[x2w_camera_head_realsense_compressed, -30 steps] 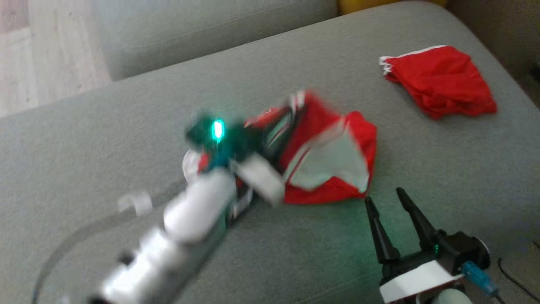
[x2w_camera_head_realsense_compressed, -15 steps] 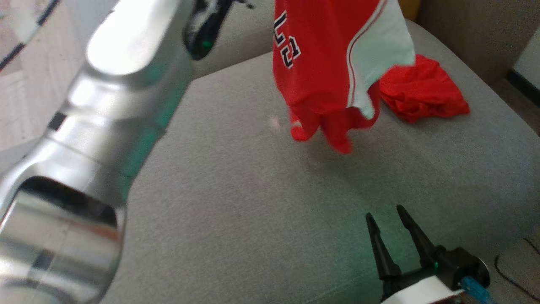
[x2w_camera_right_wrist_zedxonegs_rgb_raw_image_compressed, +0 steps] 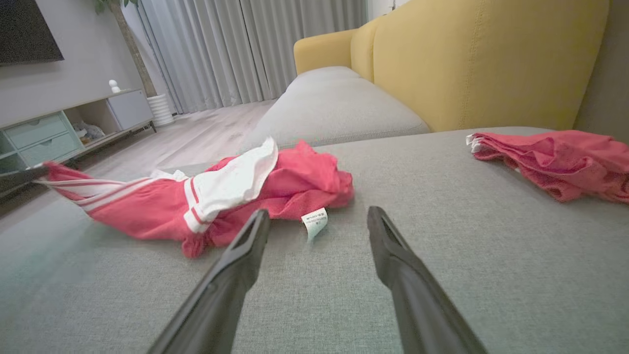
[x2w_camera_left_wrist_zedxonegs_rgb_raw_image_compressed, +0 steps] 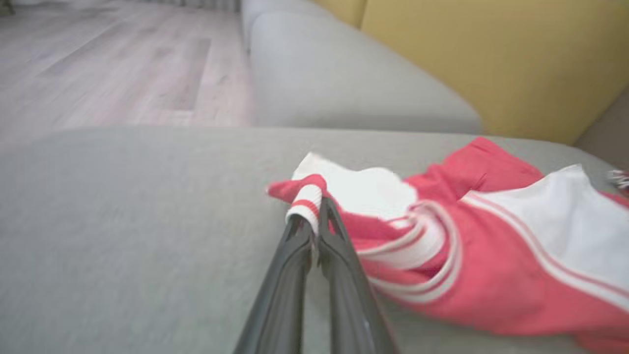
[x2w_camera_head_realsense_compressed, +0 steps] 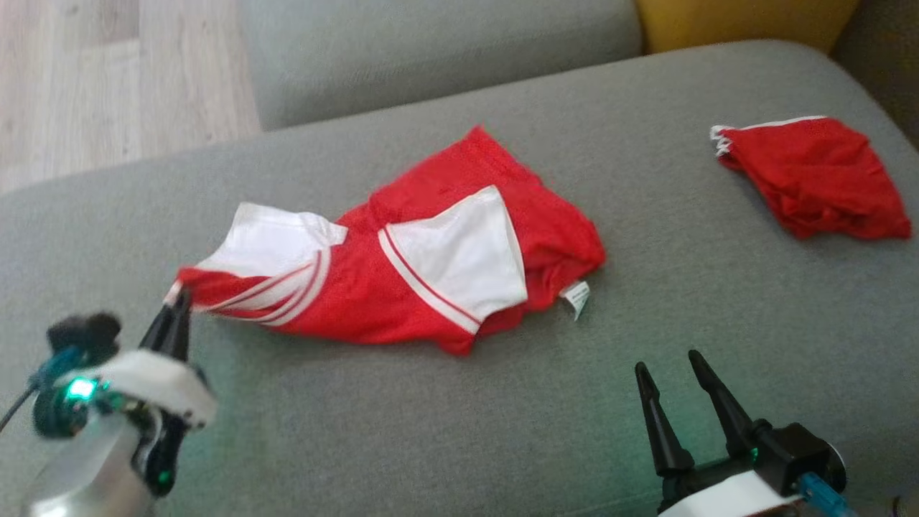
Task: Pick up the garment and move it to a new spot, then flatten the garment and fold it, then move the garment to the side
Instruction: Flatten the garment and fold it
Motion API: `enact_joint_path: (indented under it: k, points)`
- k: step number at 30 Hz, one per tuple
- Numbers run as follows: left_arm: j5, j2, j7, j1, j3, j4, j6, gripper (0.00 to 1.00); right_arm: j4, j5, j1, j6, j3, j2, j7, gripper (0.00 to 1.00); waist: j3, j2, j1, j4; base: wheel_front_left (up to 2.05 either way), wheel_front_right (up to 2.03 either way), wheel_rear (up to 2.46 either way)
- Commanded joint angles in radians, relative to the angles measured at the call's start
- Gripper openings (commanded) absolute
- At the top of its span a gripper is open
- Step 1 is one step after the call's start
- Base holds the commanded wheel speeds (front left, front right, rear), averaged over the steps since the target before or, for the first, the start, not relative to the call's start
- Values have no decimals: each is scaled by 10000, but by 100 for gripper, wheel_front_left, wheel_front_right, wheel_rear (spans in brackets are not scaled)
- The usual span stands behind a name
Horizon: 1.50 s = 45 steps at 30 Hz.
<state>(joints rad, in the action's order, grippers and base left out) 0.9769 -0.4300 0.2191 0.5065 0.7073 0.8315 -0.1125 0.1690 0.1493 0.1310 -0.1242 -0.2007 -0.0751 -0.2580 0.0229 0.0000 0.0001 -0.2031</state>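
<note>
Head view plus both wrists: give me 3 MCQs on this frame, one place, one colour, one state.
1. Where does the smaller red cloth lie relative to the garment?
A. On top of it.
B. Apart from it, toward the robot's right on the cushion.
C. Under it.

2. What colour are the garment's side panels?
A. Blue.
B. Black.
C. White.

3. What is the left gripper doing?
A. Open above the cushion.
B. Shut on the garment's striped edge.
C. Shut on the smaller red cloth.

Answers:
1 B: the head view shows bare grey cushion between the two.
2 C: both panels show white against the red in all three views.
3 B: the left wrist view shows the fingers closed with the striped hem between their tips.
</note>
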Motion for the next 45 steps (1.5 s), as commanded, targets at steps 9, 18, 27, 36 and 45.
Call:
enact_joint_path:
  k: [9,18,27,36,45]
  points:
    - [-751,-829,416,363,-863,-325,535,100,-255,-20,-313,-65,-54,-227,-38,100,335,0,-1,661,0,0,0]
    - [-2263,-1327,200,1403,-778,-2120,807,100,-307,-3,-462,-65,-129,-360,-38,100,443,0,-1,781,0,0,0]
    - [-2528,-1122,-2312,4253,-161,-1542,193,100,-446,-6,-1315,-65,-401,-560,-38,100,2161,0,-1,443,0,0,0]
    - [-2802,-1574,-4450,5790,832,250,-141,100,-476,96,-2290,-65,-778,-462,-38,100,3570,0,-1,-345,0,0,0]
    - [-2133,-2017,-4932,5918,1457,303,-179,100,-617,103,-2590,-65,-784,-283,-38,100,4189,0,-1,-674,0,0,0]
